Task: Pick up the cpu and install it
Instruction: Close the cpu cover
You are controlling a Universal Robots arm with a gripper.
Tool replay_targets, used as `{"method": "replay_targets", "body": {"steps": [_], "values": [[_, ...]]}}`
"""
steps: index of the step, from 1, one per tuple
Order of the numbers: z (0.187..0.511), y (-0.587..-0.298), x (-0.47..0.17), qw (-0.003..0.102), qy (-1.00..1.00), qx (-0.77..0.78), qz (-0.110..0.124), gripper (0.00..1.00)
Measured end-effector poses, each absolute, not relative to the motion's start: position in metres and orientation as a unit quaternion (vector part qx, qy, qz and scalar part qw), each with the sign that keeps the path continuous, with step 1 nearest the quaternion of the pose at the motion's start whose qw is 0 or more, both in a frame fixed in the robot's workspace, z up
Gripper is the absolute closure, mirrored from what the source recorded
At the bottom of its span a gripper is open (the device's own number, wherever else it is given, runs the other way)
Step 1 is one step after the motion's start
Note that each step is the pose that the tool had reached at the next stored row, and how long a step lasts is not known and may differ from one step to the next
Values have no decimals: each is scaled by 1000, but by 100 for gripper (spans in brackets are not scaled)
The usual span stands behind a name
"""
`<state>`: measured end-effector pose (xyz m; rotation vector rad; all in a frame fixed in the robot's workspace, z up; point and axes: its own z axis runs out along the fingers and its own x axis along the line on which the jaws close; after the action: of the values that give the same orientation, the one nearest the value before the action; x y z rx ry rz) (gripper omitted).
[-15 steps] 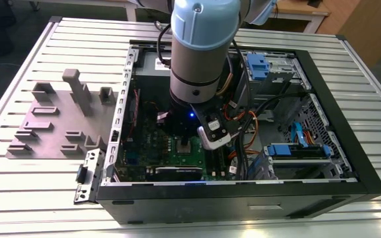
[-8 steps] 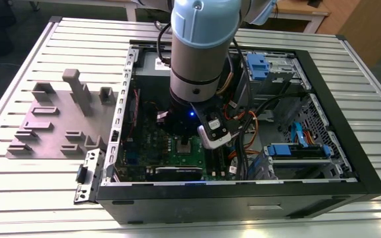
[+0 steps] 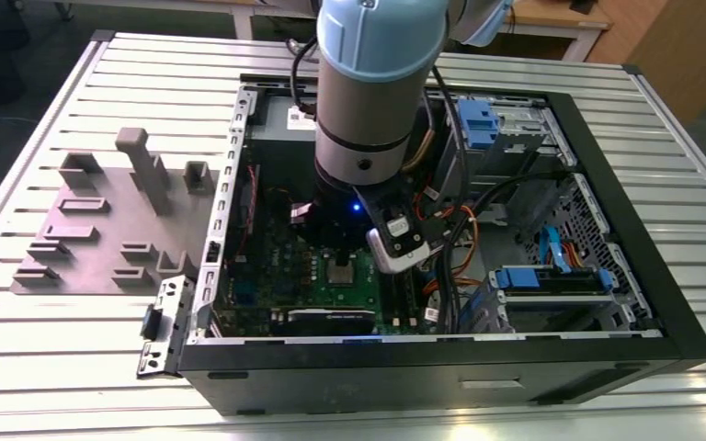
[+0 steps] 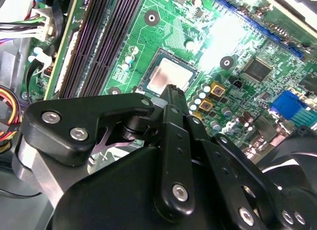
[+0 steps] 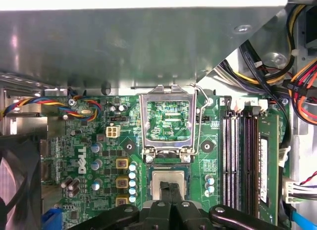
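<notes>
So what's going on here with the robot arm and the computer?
A robot arm reaches down into an open computer case. Its gripper hangs right over the cpu, which lies flat in its socket on the green motherboard. The hinged socket frame stands open beside it, not yet closed over the chip.

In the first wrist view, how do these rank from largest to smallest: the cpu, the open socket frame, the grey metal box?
grey metal box
socket frame
cpu, partly hidden by the hand
</notes>
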<state>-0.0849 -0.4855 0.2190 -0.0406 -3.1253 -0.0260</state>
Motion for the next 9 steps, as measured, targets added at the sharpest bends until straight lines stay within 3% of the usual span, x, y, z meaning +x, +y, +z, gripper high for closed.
{"method": "replay_targets", "body": {"steps": [9], "values": [[225,-485,-85,8,-1000,-13,-8,89]]}}
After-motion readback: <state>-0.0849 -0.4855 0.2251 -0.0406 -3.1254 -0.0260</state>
